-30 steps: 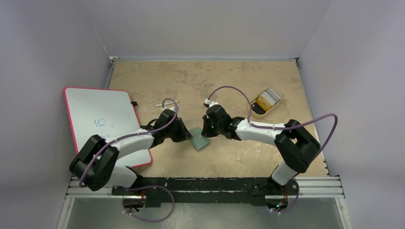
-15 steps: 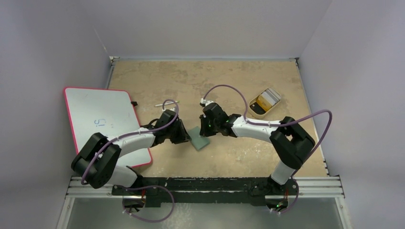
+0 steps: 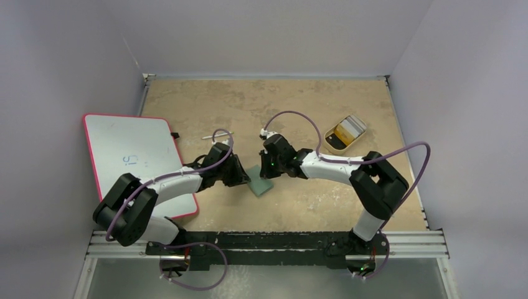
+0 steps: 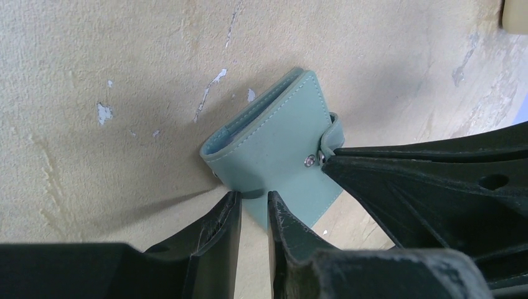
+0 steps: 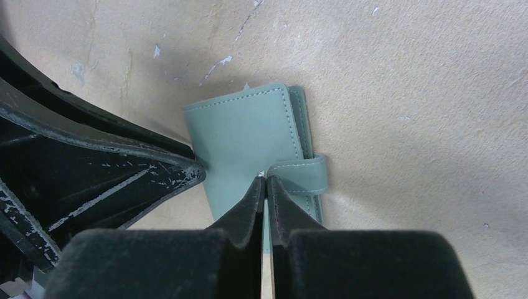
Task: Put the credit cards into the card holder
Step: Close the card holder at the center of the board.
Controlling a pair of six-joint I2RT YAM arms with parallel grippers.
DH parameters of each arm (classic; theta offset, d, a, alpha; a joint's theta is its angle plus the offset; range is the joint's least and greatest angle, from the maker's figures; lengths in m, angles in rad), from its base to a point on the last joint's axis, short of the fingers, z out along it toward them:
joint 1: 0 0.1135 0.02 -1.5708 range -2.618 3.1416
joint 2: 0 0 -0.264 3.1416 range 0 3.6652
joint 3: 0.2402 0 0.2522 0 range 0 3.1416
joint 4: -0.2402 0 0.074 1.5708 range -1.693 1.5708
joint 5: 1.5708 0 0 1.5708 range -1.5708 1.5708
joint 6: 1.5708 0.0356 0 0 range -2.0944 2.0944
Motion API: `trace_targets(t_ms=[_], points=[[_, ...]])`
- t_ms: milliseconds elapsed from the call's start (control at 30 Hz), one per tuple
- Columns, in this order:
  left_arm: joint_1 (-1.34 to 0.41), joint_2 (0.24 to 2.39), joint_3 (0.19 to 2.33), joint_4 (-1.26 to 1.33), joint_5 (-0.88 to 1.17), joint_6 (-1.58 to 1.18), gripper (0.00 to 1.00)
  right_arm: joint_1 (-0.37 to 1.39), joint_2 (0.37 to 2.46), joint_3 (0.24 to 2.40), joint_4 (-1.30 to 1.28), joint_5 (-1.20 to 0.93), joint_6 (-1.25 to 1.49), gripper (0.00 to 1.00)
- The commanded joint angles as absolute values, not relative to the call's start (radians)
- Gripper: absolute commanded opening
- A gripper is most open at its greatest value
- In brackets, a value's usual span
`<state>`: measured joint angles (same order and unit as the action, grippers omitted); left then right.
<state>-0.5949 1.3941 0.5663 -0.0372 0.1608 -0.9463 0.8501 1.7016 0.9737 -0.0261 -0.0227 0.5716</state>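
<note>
Two sets of jaws, both mine, meet at the card holder (image 3: pixel 259 181), which lies folded shut and flat on the mottled tan table (image 3: pixel 299 106), roughly midway between my arms. My left gripper (image 4: pixel 252 202) comes at it from the left. Its fingers stand a narrow slit apart with the tips at the wallet's near edge, and I cannot tell whether they pinch that edge. My right gripper (image 5: pixel 266 180) comes from the right, its jaws pressed almost together with only a hairline between them. The tips sit at the end of the strap (image 5: pixel 305 173), right by the snap button (image 4: pixel 308 161). I cannot tell whether the strap's tab is caught between them. The credit cards (image 3: pixel 347 129) lie well apart from all this, in a tan rounded tray (image 3: pixel 363 132) toward the far right. A pink-edged whiteboard (image 3: pixel 134 159) lies at the left.
</note>
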Motion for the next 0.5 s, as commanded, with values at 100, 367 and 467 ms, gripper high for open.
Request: trace_targets(t_ms=[100,367,467], points=[[-0.588,1.397,0.565,0.015,0.172,-0.919,0.21,0.861,1.724,1.017,-0.061,-0.051,0.567,0.0],[-0.588,1.413,0.566,0.022,0.159,-0.911,0.19,0.869,1.738,1.053,-0.103,-0.052,0.556,0.0],[-0.588,1.419,0.565,0.026,0.15,-0.908,0.19,0.874,1.744,1.057,-0.106,-0.058,0.556,0.0]])
